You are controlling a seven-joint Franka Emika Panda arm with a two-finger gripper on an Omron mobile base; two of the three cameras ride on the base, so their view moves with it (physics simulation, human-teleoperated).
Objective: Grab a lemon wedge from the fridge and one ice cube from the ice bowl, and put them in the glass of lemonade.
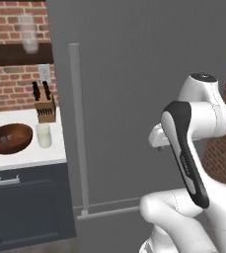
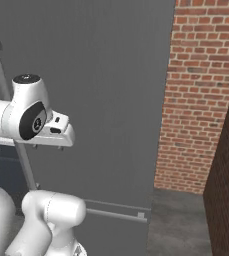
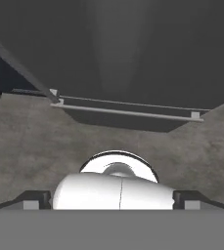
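Note:
The dark grey fridge (image 1: pixel 134 74) stands shut in front of me, with a long vertical bar handle (image 1: pixel 78 128) and a horizontal one (image 3: pixel 128 112) low down. The lemon wedge is hidden behind its doors. On the white counter (image 1: pixel 30 155) to the left sit the reddish-brown ice bowl (image 1: pixel 9 138), with a pale cube in it, and the glass of lemonade (image 1: pixel 44 135) right beside it. My gripper (image 2: pixel 48 146) hangs at mid height before the fridge door and points down at the floor. Its fingertips (image 3: pixel 34 198) stand wide apart, open, with nothing between them.
A knife block (image 1: pixel 46 109) stands behind the glass against the brick wall. A frosted tall glass (image 1: pixel 28 32) sits on a dark shelf above. Dark cabinets (image 1: pixel 20 207) run under the counter. A brick wall (image 2: pixel 196 100) closes off the fridge's right side.

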